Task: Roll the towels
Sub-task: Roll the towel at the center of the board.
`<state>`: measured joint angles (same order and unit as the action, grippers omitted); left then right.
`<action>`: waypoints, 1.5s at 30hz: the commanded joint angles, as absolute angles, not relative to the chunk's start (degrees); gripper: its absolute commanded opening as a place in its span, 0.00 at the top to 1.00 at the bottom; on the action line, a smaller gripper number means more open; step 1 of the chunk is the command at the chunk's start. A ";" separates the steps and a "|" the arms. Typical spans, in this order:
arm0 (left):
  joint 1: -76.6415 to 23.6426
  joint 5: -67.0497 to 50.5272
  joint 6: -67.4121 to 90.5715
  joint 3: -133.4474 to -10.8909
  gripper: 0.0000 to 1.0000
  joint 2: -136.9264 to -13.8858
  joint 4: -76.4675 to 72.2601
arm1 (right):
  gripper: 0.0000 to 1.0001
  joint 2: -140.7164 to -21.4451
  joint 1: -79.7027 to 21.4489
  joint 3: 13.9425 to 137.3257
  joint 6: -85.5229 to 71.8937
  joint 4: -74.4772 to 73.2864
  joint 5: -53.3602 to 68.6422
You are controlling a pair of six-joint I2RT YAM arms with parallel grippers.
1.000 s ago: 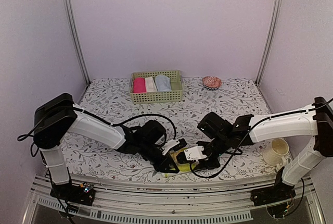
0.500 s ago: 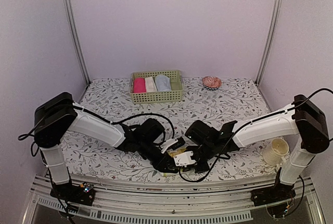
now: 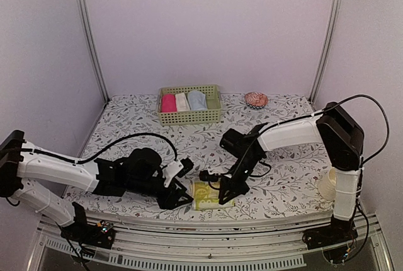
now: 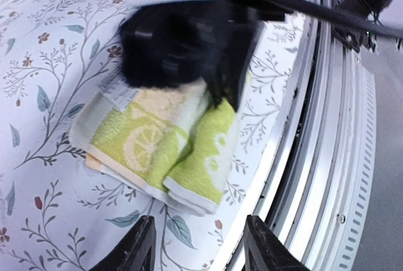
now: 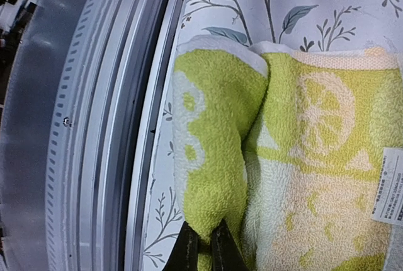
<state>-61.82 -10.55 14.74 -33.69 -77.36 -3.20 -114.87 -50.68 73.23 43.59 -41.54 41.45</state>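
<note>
The yellow-green towel (image 3: 208, 195) with pale lemon prints lies near the table's front edge, its near edge folded over into a thick roll. It shows in the left wrist view (image 4: 160, 148) and the right wrist view (image 5: 302, 157). My right gripper (image 5: 204, 249) is shut on the rolled fold; it is over the towel's right side in the top view (image 3: 222, 195). My left gripper (image 4: 198, 249) is open and empty, just short of the towel and left of it in the top view (image 3: 184, 193). The light blue towel (image 3: 197, 100) lies rolled in the basket.
A green basket (image 3: 189, 118) at the back also holds a pink roll (image 3: 168, 103) and a cream-white roll (image 3: 182, 101). A red patterned round thing (image 3: 256, 99) sits at the back right. A cream cup (image 3: 334, 184) stands at the right. The metal rail (image 5: 101, 126) runs next to the towel.
My left gripper has let go of the towel and backed off to the left, its arm stretched low. My right arm has swung left over the towel and has now gripped the fold.
</note>
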 commanded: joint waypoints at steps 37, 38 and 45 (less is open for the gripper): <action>-76.02 12.67 -11.96 -52.03 0.84 -101.84 1.19 | 0.77 -129.25 -45.31 87.76 44.33 -64.13 50.16; -76.02 11.82 -11.39 -52.07 0.85 -101.38 1.68 | 0.75 -129.00 -44.93 88.14 45.24 -65.39 50.54; -75.71 4.16 -5.53 -54.58 0.87 -103.08 8.22 | 0.70 -118.04 -40.40 86.74 47.13 -66.70 50.82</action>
